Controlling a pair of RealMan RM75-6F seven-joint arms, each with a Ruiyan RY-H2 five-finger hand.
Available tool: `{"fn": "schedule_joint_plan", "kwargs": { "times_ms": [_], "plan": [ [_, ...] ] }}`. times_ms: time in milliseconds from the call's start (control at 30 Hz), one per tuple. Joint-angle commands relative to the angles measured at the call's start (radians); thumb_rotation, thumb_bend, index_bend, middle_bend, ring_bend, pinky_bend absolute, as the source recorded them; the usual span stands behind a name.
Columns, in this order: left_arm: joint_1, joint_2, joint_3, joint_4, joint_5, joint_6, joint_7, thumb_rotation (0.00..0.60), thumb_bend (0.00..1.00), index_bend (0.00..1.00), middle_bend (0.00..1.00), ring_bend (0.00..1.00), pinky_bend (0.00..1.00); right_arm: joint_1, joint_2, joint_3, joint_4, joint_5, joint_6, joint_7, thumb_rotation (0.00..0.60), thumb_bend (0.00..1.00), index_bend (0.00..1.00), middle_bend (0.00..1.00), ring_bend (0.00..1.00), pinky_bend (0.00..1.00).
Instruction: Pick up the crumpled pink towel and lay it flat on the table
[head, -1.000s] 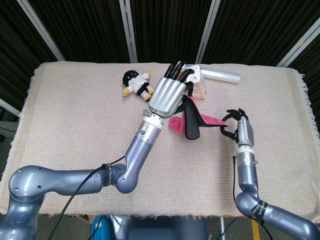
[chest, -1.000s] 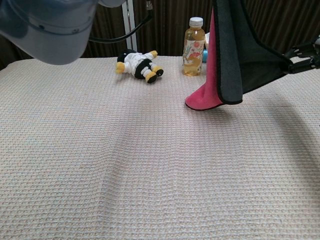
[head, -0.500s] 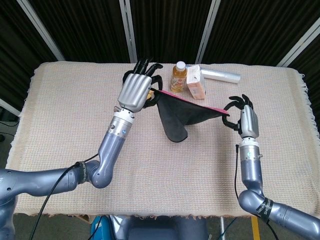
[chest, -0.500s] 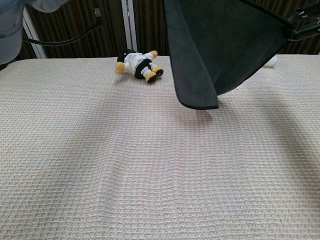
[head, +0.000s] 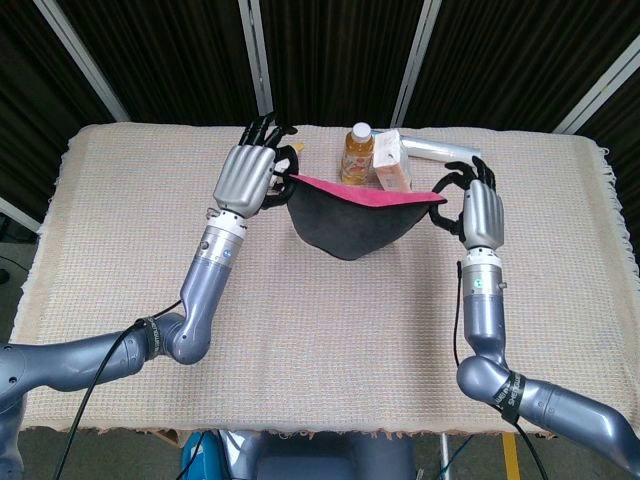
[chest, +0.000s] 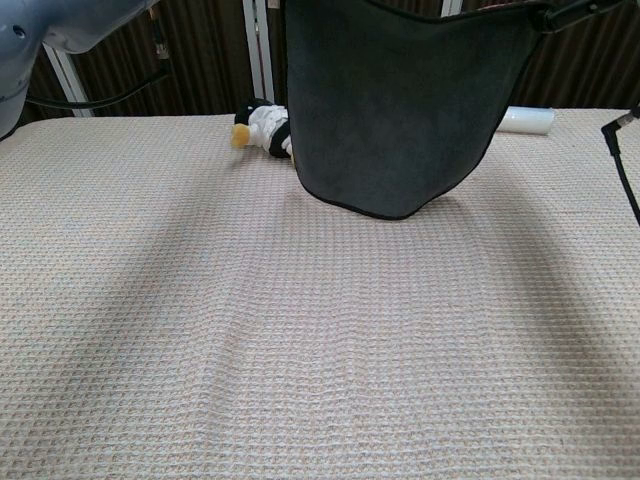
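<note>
Towel look: we see the towel (head: 352, 215) opened out into a sheet, dark grey on the side facing us, with a pink strip showing along its top edge. It sags in the middle into a rounded belly.
Towel place: it hangs in the air above the cloth-covered table (head: 120, 230), stretched between the two hands; in the chest view the towel (chest: 395, 110) fills the upper middle and its lowest curve hangs clear over the cloth.
Towel axis: the long axis runs left to right across the table, the top edge near level, the sheet hanging down from it.
Left hand: we see the left hand (head: 248, 178) gripping the towel's left corner with its fingers (head: 265, 132) curled over it.
Right hand: the right hand (head: 478, 208) pinches the right corner, fingers bent around the edge.
Containers: a capped bottle (head: 357, 153) of amber drink stands upright behind the towel, with a small carton (head: 392, 165) just beside it; we cannot tell what the carton holds.
Other things: a clear roll (head: 443, 150) lies near the far edge, and a plush doll (chest: 262, 127) shows partly behind the towel in the chest view.
</note>
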Motion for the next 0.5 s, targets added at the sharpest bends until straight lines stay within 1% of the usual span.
{"fn": "schedule_joint_plan", "kwargs": {
  "times_ms": [33,300,500],
  "plan": [
    [-0.009,-0.031,-0.011,0.050,-0.005,-0.015,-0.026,0.600,0.58,0.58,0.19,0.00,0.00,0.035,-0.015,0.018,0.039,0.018,-0.003,-0.023,0.600,0.59,0.79,0.26,0.01,0.00],
    [-0.047,-0.101,-0.043,0.162,-0.003,-0.029,-0.067,0.600,0.58,0.58,0.19,0.00,0.00,0.097,-0.036,0.044,0.121,0.043,-0.024,-0.029,0.600,0.59,0.79,0.26,0.01,0.00],
    [-0.047,-0.130,-0.045,0.207,0.042,-0.013,-0.122,0.600,0.58,0.58,0.19,0.00,0.00,0.095,-0.024,0.042,0.134,0.034,-0.026,-0.008,0.600,0.59,0.79,0.26,0.01,0.00]
  ]
}}
